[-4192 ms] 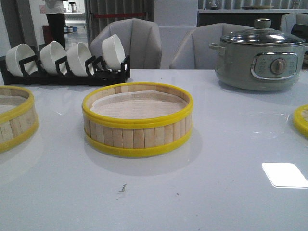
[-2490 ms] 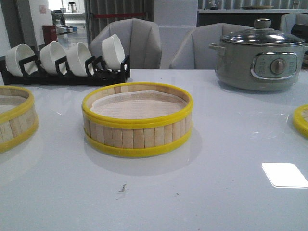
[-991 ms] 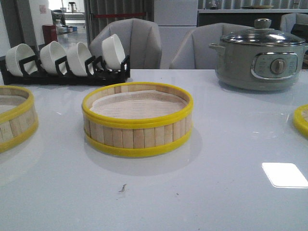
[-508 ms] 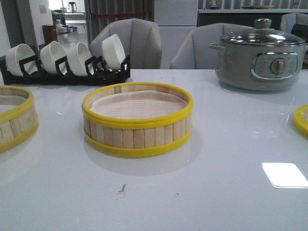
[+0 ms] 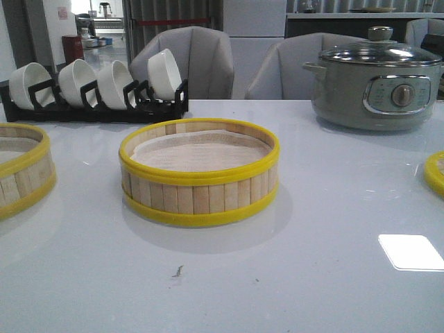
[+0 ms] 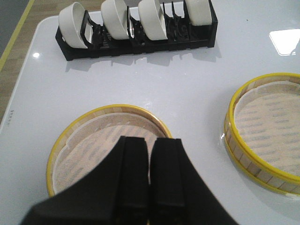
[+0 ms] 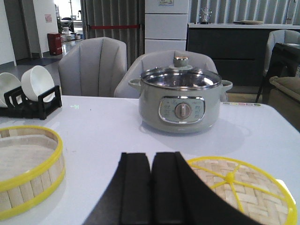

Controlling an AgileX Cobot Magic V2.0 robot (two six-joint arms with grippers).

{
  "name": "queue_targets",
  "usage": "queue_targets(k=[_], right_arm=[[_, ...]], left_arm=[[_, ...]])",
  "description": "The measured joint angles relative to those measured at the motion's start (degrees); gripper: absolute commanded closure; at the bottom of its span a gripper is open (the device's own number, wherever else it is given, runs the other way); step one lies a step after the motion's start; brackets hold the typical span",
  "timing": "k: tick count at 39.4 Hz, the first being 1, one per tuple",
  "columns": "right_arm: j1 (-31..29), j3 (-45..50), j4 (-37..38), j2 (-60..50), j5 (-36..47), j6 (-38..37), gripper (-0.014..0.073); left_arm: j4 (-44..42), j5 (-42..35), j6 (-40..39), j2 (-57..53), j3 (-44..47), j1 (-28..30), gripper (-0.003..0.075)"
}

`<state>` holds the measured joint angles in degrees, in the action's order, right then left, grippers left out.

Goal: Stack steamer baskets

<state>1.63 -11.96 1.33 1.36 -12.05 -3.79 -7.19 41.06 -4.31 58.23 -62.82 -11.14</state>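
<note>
One steamer basket (image 5: pixel 199 173) with pale slats, yellow rims and a white liner stands at the table's middle. A second basket (image 5: pixel 21 166) is cut off by the left edge of the front view. The woven, yellow-rimmed lid (image 5: pixel 436 173) shows only its edge at the far right. In the left wrist view my left gripper (image 6: pixel 150 140) hangs shut and empty above the left basket (image 6: pixel 84 140), with the middle basket (image 6: pixel 269 126) off to one side. My right gripper (image 7: pixel 151 155) is shut and empty, beside the lid (image 7: pixel 243 183). Neither gripper appears in the front view.
A black rack of white bowls (image 5: pixel 97 87) stands at the back left. A grey electric pot with a glass lid (image 5: pixel 378 83) stands at the back right. Grey chairs stand behind the white table (image 5: pixel 312 277). A small dark speck (image 5: pixel 177 271) lies near the front.
</note>
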Motion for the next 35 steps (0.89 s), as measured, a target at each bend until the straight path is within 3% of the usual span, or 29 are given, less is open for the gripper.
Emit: queue_targets(k=[10, 15, 22, 35], right_arm=[[0.00, -23.55, -1.33, 23.22, -11.60, 0.00, 0.0515], [0.00, -31.04, -1.33, 33.92, -15.63, 0.00, 0.0515], [0.00, -33.80, -1.33, 41.08, -16.98, 0.00, 0.0515], [0.00, -34.03, -1.33, 42.65, -15.40, 0.00, 0.0515]], left_arm=[[-0.27, -0.10, 0.00, 0.00, 0.00, 0.00, 0.0635], [-0.40, -0.10, 0.00, 0.00, 0.00, 0.00, 0.0635], [-0.40, -0.10, 0.00, 0.00, 0.00, 0.00, 0.0635], [-0.40, 0.25, 0.00, 0.00, 0.00, 0.00, 0.0635]])
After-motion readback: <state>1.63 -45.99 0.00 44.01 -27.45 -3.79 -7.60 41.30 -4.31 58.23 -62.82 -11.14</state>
